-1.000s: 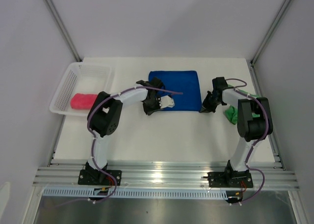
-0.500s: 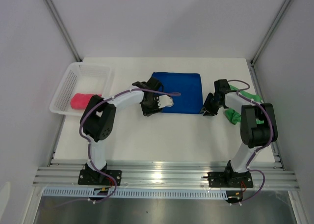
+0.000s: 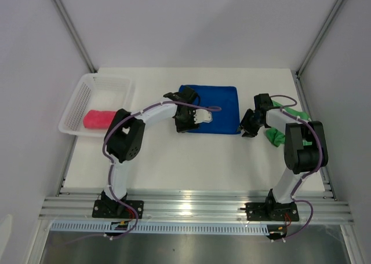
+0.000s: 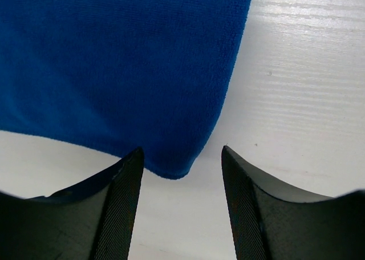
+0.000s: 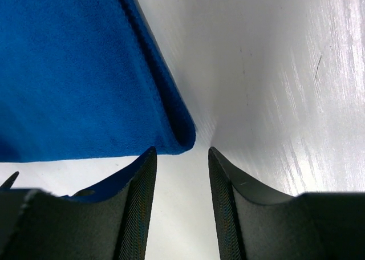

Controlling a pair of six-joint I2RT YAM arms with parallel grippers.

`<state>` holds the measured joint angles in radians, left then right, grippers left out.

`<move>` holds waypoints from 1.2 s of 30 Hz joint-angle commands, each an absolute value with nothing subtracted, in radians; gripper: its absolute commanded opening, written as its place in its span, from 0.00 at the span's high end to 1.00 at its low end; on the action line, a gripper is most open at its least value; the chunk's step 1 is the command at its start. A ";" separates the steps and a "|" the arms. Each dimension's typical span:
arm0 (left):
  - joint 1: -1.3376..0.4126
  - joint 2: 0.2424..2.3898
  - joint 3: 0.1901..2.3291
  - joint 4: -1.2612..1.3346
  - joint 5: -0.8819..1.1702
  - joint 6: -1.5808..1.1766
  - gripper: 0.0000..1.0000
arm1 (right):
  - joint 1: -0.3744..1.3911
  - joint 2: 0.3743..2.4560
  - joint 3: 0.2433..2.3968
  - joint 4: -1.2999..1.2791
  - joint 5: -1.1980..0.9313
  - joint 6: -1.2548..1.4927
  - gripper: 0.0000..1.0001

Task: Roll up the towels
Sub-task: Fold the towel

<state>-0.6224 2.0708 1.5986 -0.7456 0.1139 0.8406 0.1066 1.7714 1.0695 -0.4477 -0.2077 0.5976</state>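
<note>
1. Clearly the blue towel [image 3: 217, 105] is the one in hand: it lies spread flat on the middle of the table [image 3: 191, 160], towards the far side, and no part of it is rolled yet.
2. The pink towel [image 3: 98, 119] lies as a compact bundle inside the white basket [image 3: 110, 84] at the left, so I judge that one finished. The green towel [image 3: 277, 135] lies crumpled at the right edge, partly hidden behind the right arm, and waits for its turn.
3. The left pincer [image 4: 181, 174] is moderately open and holds nothing. The near left corner of the blue towel lies exactly in the gap between its two fingers.
4. The right pincer [image 5: 182, 174] is a little less wide open, also with nothing in it. The near right corner of the cloth sits just ahead of its gap.
5. So the step is, in my judgement, the taking of the two near corners, before the rolling itself begins.
6. The next move calls for both pincers to go down and close on the corners together, then to turn the near edge over and roll it towards the far edge, both sides at the same pace so that the roll stays straight.
7. Whether the fingertips already touch the table I cannot tell from these views.
</note>
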 commanded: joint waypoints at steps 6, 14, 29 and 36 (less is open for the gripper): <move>-0.627 2.160 1.672 -0.859 0.098 0.890 0.40 | 0.101 1.807 1.078 -0.417 -0.209 0.624 0.55; -0.630 2.184 1.684 -0.867 0.064 0.884 0.72 | 0.100 1.838 1.097 -0.414 -0.204 0.629 0.56; -0.629 2.046 1.530 -0.874 0.110 0.827 0.99 | 0.113 1.755 1.057 -0.463 -0.173 0.578 1.00; -0.666 1.947 1.404 -0.925 0.187 0.773 0.99 | 0.170 1.590 0.910 -0.514 -0.143 0.569 1.00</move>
